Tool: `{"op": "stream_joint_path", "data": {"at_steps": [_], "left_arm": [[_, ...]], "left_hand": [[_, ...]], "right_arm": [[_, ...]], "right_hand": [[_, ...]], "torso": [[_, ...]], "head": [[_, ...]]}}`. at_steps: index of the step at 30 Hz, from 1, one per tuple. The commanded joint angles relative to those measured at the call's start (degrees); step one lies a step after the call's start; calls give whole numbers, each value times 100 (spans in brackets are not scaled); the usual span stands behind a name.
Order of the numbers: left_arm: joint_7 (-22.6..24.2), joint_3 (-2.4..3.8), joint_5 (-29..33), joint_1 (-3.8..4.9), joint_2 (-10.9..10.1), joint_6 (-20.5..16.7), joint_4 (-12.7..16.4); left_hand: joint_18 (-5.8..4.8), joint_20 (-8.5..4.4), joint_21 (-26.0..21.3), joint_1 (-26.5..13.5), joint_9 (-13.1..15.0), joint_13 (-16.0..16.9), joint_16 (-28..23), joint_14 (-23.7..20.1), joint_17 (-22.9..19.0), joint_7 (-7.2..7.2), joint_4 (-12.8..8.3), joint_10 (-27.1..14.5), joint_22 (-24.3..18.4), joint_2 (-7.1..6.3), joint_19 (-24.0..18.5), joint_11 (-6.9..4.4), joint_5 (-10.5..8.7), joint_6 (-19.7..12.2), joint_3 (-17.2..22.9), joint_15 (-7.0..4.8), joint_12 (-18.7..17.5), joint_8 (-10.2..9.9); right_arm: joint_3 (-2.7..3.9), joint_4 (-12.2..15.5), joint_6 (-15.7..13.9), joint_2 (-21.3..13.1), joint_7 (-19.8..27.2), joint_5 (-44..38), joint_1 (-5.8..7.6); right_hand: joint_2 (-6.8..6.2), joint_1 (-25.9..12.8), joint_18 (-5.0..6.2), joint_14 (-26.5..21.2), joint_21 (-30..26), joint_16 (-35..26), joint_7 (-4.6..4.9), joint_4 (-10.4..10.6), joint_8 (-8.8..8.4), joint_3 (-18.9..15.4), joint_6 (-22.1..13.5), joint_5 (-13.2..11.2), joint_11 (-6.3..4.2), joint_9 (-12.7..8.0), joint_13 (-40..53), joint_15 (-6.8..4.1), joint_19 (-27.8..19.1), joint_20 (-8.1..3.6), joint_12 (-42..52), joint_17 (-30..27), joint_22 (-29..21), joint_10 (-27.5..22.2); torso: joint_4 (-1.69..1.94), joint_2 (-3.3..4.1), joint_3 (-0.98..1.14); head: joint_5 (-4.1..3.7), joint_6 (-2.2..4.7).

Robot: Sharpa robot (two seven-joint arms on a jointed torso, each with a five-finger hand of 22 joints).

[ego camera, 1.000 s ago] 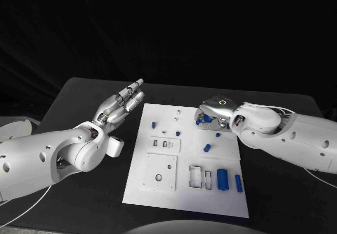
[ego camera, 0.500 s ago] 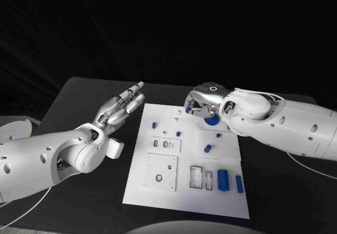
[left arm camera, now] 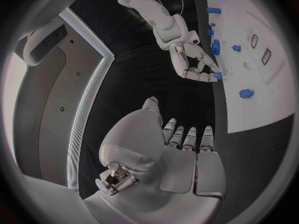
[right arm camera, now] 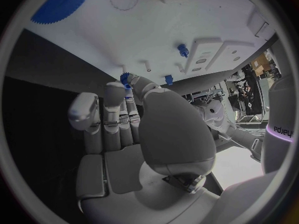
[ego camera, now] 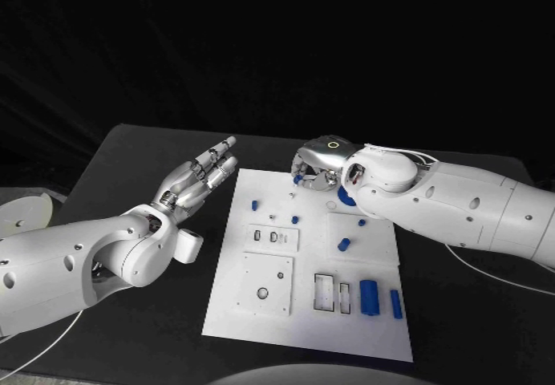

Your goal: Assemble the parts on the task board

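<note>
The white task board [ego camera: 269, 309] lies in the middle of the black table. My right hand [ego camera: 321, 166] hovers over the board's far edge and pinches a small blue part [ego camera: 298, 180] at its fingertips; the same small blue part [right arm camera: 126, 78] shows in the right wrist view and again [left arm camera: 217, 75] in the left wrist view. A large blue gear [ego camera: 346, 196] sits on the board just behind that hand. My left hand [ego camera: 203, 178] is raised left of the board, fingers straight and apart, holding nothing.
Small blue pegs [ego camera: 253, 205] [ego camera: 295, 219] [ego camera: 342, 244] stand on the board's far half. Two blue cylinders [ego camera: 369, 295] [ego camera: 394, 303] lie near its front right corner, beside rectangular slots [ego camera: 322, 290]. Bare black table [ego camera: 463, 321] surrounds the board.
My right hand has moved left and farther back along the board's far edge, carrying the small blue part. The left hand has stayed still.
</note>
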Motion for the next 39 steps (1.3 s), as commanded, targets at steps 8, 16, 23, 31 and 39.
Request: {"op": "stream_joint_path", "data": {"at_steps": [8, 16, 23, 31, 39], "left_arm": [[28, 2, 5, 4, 29, 147, -4], [16, 2, 6, 4, 33, 162, -17], [7, 2, 12, 4, 42, 176, -32], [0, 2, 42, 4, 66, 201, -59], [-6, 2, 69, 4, 74, 212, -87]], "left_hand": [[46, 49, -22, 67, 8, 0, -21, 4, -9, 15, 8, 0, -6, 12, 7, 48, 29, 51, 44, 44, -24, 32], [47, 53, -22, 91, 11, 0, -21, 4, -9, 26, 4, 0, -6, 11, 7, 55, 47, 70, 55, 50, -24, 37], [47, 54, -21, 95, 11, 0, -21, 4, -9, 28, 3, 0, -6, 12, 8, 57, 52, 76, 58, 52, -24, 38], [47, 58, -19, 108, 13, 0, -21, 4, -9, 34, 1, 1, -4, 13, 10, 61, 59, 92, 64, 56, -24, 42], [48, 62, -17, 119, 14, 0, -21, 4, -9, 39, 1, 1, -2, 16, 12, 64, 66, 98, 70, 60, -24, 45]], "right_arm": [[5, -177, 72, 111, -91, -7, -24], [5, -281, -50, 130, -164, -41, -46], [5, -309, 62, 140, -176, -31, -57], [5, -282, 58, 127, -135, 55, -74], [5, -229, -122, 82, -117, 94, -90]], "right_hand": [[-13, -10, -61, 16, 21, -1, 20, 9, -32, 33, -73, 33, 31, 32, 3, 19, 15, 35, -88, -36, 5, -28], [-15, 9, -58, 7, 25, 2, 17, -12, -42, 54, -79, 72, 28, 40, 7, 9, 9, 32, -109, -30, 18, -26], [-31, -10, -58, -12, 20, -16, 35, -10, -78, 62, -127, 78, 47, 38, 6, 26, -6, 42, -152, -58, 21, -54], [-38, -22, -56, -21, 15, -20, 43, -7, -96, 67, -150, 58, 54, 38, 6, 29, -16, 46, -175, -62, 22, -71], [-33, -5, -63, -16, 32, 0, 62, -22, -110, 91, -162, 84, 60, 40, 10, 45, -10, 56, -186, -37, 51, -64]], "torso": [[-1, -5, -4], [-4, -10, -1], [-9, -3, -3], [-5, -5, -5], [-2, -11, -7]], "head": [[-19, -16], [-9, -8], [-17, -12], [-22, -16], [-23, -14]]}}
